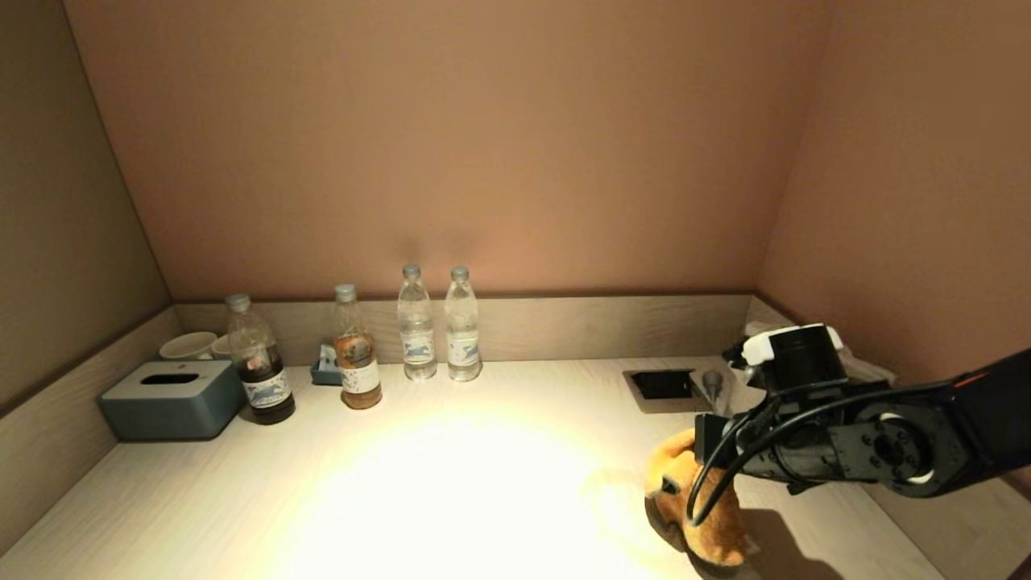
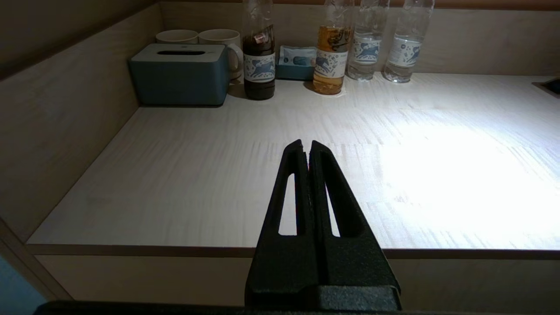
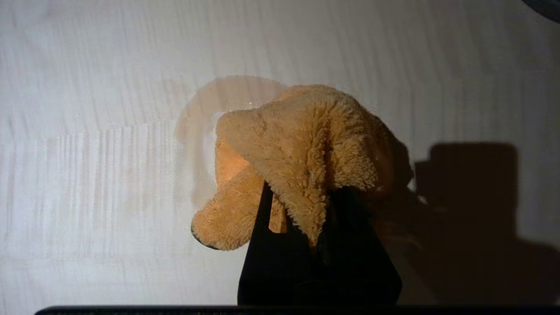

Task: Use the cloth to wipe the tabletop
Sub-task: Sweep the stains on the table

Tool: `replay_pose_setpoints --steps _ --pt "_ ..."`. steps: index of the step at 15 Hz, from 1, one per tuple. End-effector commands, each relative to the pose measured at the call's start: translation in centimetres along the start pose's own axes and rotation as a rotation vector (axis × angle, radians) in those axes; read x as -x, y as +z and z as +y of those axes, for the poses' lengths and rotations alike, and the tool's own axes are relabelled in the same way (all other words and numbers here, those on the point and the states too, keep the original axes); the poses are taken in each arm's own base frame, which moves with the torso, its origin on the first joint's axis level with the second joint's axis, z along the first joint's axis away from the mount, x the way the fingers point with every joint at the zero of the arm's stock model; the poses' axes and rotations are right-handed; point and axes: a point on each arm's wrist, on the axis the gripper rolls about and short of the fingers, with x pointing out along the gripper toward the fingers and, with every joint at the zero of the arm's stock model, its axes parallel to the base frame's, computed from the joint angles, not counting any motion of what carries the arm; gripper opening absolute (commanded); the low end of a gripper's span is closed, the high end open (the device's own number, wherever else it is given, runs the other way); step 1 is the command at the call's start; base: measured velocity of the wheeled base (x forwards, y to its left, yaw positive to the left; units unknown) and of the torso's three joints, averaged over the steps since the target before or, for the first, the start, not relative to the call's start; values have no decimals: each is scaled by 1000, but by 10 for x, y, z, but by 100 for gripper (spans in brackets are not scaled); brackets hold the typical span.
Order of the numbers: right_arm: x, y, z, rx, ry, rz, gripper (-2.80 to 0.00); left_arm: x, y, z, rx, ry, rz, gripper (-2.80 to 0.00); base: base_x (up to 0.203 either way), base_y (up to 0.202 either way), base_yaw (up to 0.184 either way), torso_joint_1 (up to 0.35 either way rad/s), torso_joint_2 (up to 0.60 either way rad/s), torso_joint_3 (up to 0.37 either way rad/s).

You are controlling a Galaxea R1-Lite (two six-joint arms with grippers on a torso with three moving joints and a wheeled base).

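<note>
At the near right edge of the pale wood-grain tabletop [image 1: 483,483], a fluffy orange-brown cloth [image 1: 701,515] is pinched between the closed fingers of the right gripper [image 3: 302,205], bunched and draped over them, with its lower folds hanging above the surface. A faint damp streak [image 3: 205,127] is seen on the wood just beside the cloth in the right wrist view. The left gripper [image 2: 306,148] is held off the near left edge, fingers closed together on nothing, parked.

Farther back on the right, a dark recessed socket panel [image 1: 662,385] is set into the top. Along the back wall are ranged two clear water bottles [image 1: 440,326], an amber-filled bottle [image 1: 356,350], a dark-filled bottle [image 1: 259,362], a grey-blue tissue box [image 1: 171,399] and white cups [image 1: 193,346].

Little of the surface appears wiped. Because the cloth is gripped by a narrow fold, it could be dragged out under friction; a long sweep rearward could topple the bottles or snag in the recess.
</note>
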Motion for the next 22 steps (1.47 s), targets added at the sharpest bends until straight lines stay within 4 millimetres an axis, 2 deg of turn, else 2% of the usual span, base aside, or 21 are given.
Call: replay_pose_setpoints --steps 1,8,15,20,22 --pt "-16 -7 -3 -5 53 14 -280 0 0 0 1 0 2 -280 0 0 0 0 0 0" --pt "-48 -29 -13 -13 31 99 -280 0 0 0 1 0 2 -280 0 0 0 0 0 0" --pt "-51 -41 -15 -7 32 105 -280 0 0 0 1 0 2 -280 0 0 0 0 0 0" --pt "-47 -52 -8 24 37 130 -280 0 0 0 1 1 1 -280 0 0 0 0 0 0" --pt "-42 -65 6 72 63 162 -280 0 0 0 1 0 2 -280 0 0 0 0 0 0"
